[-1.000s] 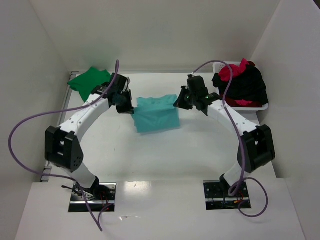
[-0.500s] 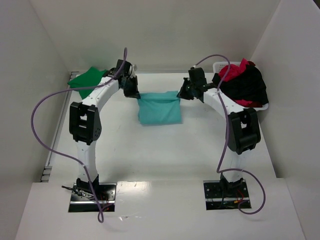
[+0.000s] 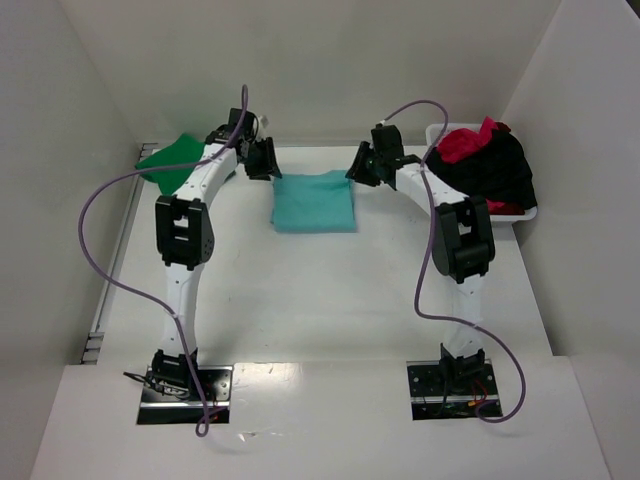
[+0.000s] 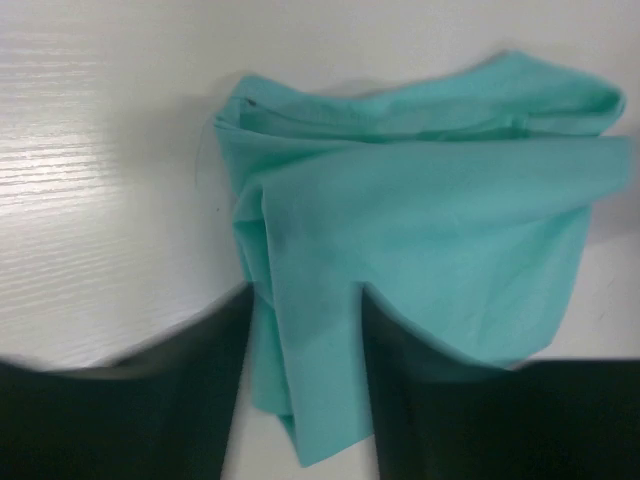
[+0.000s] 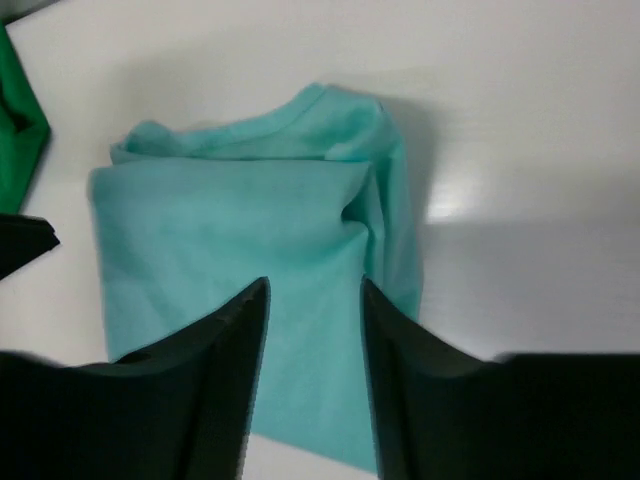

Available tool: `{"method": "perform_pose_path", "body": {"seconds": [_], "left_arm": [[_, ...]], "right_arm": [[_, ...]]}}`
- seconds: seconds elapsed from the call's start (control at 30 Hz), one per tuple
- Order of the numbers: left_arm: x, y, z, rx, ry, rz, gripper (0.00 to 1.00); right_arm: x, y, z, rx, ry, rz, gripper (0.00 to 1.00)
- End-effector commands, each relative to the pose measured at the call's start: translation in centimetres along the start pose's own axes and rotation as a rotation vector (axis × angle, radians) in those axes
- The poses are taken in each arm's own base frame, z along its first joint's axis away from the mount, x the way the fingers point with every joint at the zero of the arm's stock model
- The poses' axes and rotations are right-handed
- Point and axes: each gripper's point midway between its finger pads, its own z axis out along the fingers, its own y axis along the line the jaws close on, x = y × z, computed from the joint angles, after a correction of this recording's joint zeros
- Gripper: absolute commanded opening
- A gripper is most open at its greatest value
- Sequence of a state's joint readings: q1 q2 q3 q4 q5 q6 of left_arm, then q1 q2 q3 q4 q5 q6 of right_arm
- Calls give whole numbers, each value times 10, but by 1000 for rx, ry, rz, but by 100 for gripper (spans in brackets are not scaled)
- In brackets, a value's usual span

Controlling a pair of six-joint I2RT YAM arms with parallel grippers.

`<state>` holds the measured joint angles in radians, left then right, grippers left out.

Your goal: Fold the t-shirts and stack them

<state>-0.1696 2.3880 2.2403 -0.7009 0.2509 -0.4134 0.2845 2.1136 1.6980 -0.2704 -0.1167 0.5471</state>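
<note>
Evidently the teal shirt (image 3: pixel 315 202) lies folded at 12 o'clock. The left gripper (image 4: pixel 300 300) and right gripper (image 5: pixel 313 290) straddle its far corners, fingers apart; we judge this lets it settle.

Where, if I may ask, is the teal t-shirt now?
Top view: the teal t-shirt lies folded at far centre, between the left gripper and right gripper.

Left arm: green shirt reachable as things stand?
Probably yes. The green shirt lies just left of the left gripper, with nothing between them. Its jaws stand apart over the teal shirt, gripping nothing, so it looks free to swing over.
</note>
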Motion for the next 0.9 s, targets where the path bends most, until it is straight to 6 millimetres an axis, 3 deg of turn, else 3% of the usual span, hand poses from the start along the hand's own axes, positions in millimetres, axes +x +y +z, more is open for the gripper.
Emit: {"method": "perform_pose_path", "body": {"seconds": [0.0,0.03,0.13,0.27,0.37,0.4,0.47,0.5,0.53,0.6,0.7,0.87], "left_arm": [[-22,0,6,14,-49,18,65],[-26,1,8,8,-57,19,73],[-35,3,3,-23,-82,22,90],[-37,8,-12,-50,-90,27,95],[-27,7,-24,-53,-70,30,95],[-10,12,-20,-54,-24,18,95],[-5,8,-33,-38,-39,26,95],[11,12,-31,-37,-8,25,95],[37,22,-26,-51,44,10,95],[52,19,-31,-31,55,-4,95],[85,23,-28,-32,112,-23,94],[105,20,-23,-23,133,-11,88]], "right_arm": [[-51,5,11,-19,-132,-26,57],[-53,4,14,-15,-139,-26,76],[-64,1,17,-2,-155,-20,99],[-61,-2,14,17,-143,-32,99],[-35,-7,7,6,-68,-24,99],[-17,-15,7,16,-28,-10,99],[-3,-17,-5,-2,-11,6,99],[19,-28,-6,13,32,23,99],[27,-31,-8,10,46,27,99],[55,-37,-12,16,99,35,99],[76,-34,-14,5,144,13,97],[99,-32,-11,11,192,-12,79]]}}
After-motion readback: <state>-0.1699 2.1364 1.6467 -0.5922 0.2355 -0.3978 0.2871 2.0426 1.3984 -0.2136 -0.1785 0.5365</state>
